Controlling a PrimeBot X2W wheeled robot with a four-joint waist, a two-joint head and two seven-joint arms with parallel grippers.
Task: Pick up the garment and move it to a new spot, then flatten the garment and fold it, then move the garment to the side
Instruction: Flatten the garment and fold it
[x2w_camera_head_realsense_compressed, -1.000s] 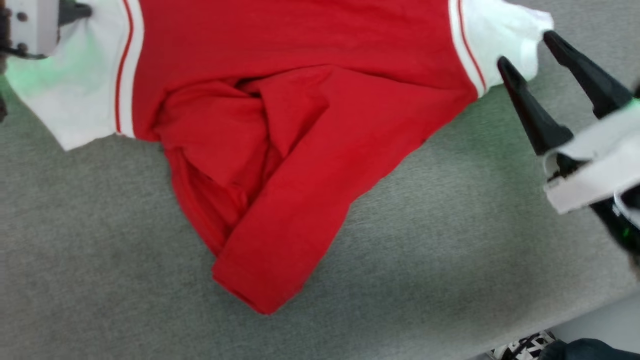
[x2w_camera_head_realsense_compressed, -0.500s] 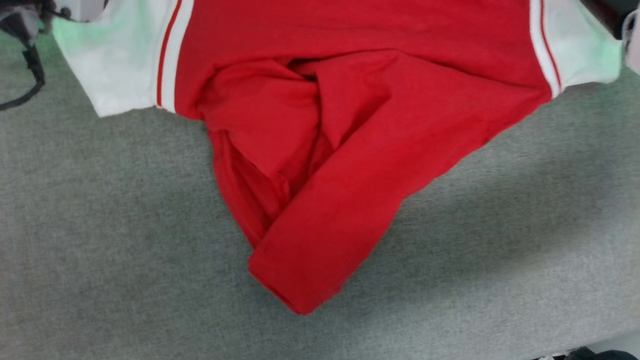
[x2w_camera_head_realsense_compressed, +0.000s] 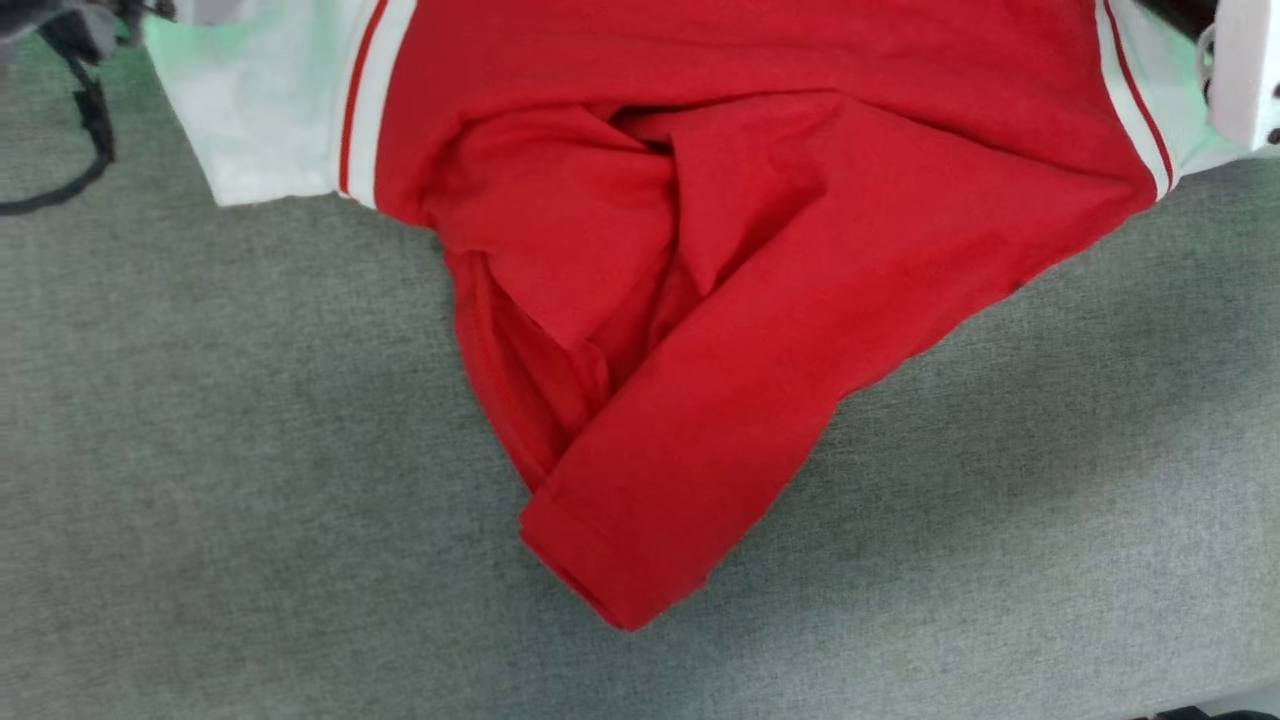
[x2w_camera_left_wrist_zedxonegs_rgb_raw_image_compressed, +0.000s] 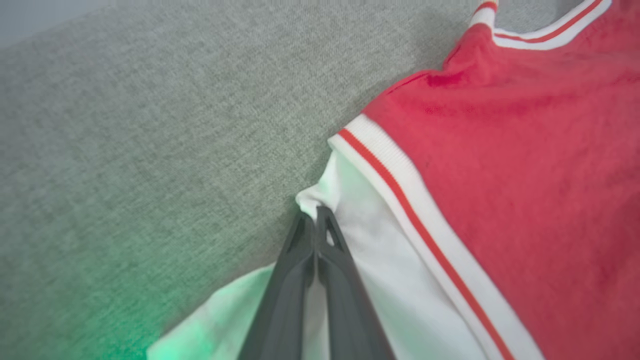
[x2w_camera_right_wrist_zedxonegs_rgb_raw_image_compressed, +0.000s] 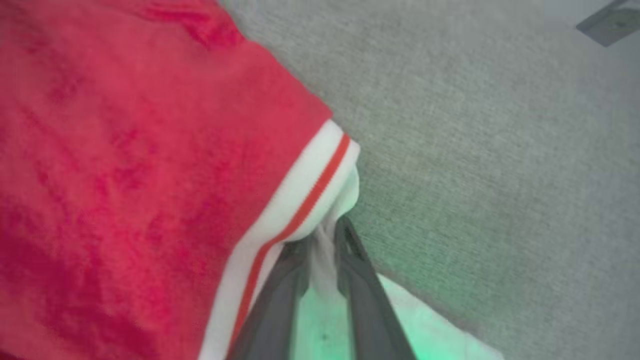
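The red jersey shirt (x2w_camera_head_realsense_compressed: 760, 300) is stretched wide over the grey woven surface (x2w_camera_head_realsense_compressed: 250, 520). Its white sleeves reach out to either side, each edged with red-and-white striped trim. The left gripper (x2w_camera_left_wrist_zedxonegs_rgb_raw_image_compressed: 316, 215) pinches one sleeve's edge near the trim and the right gripper (x2w_camera_right_wrist_zedxonegs_rgb_raw_image_compressed: 325, 235) the other. Below the taut upper part, the red cloth bunches into deep folds and narrows to a doubled-over corner.

The left fingers (x2w_camera_left_wrist_zedxonegs_rgb_raw_image_compressed: 295, 285) are long, thin and dark grey. The right fingers (x2w_camera_right_wrist_zedxonegs_rgb_raw_image_compressed: 362, 295) look the same. In the head view, a thin black cable (x2w_camera_head_realsense_compressed: 97, 140) loops by the left arm. The right arm has a white shell (x2w_camera_head_realsense_compressed: 1245, 70) with small dark screws (x2w_camera_head_realsense_compressed: 1273, 133).
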